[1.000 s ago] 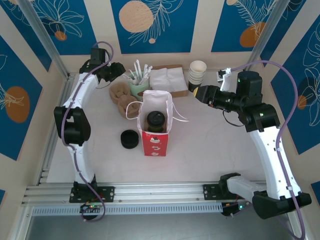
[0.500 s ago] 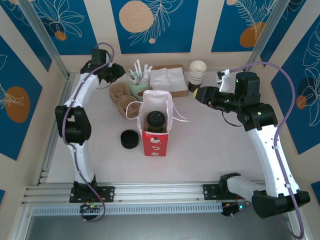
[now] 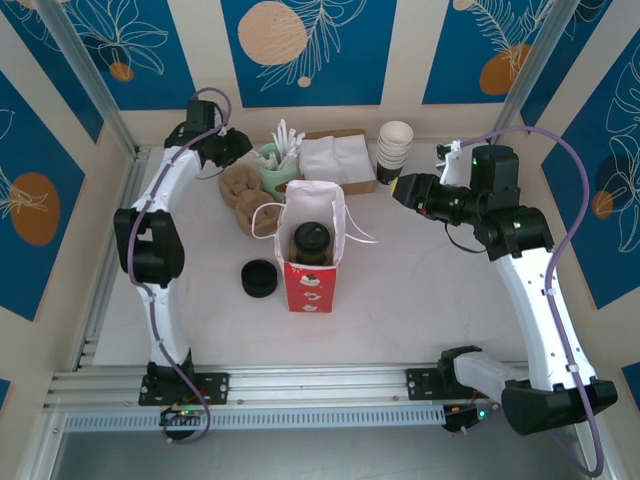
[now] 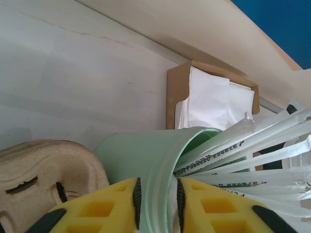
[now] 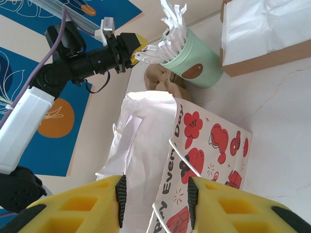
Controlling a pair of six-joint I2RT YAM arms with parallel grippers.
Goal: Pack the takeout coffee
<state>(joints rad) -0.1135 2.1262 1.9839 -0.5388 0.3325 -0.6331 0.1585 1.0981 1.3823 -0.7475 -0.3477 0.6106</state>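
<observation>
The coffee (image 3: 310,242) is standing upright inside the red bag (image 3: 307,285), its black lid showing through the bag's open top. The bag is standing in the middle of the table (image 3: 430,290), with its white handles hanging out to either side.

The left claw (image 4: 158,196) is reaching in behind the bag, to its back left, and is closing at the straw tips above a green cup (image 4: 129,158). The cup wall is sitting below the two yellow fingers (image 4: 104,208), clear of their dark pads. The cup is leaning over in the wrist view, and a bunch of wrapped straws (image 4: 252,145) is sticking out of it. Just left of the green cup, brown cardboard carriers (image 4: 39,167) are lying on the table. Right of the cup, a brown box of white napkins (image 4: 214,102) is resting against the back wall.

The right claw (image 5: 155,201) is hanging to the right of the bag and behind it, released, its fingers spread apart with nothing between them. It is pointing back toward the bag and is well apart from it.

A stack of loose black lids (image 3: 259,278) is sitting just left of the bag's front. A stack of white-rimmed cups (image 3: 394,147) is standing behind the bag to the right, close to the right claw.
</observation>
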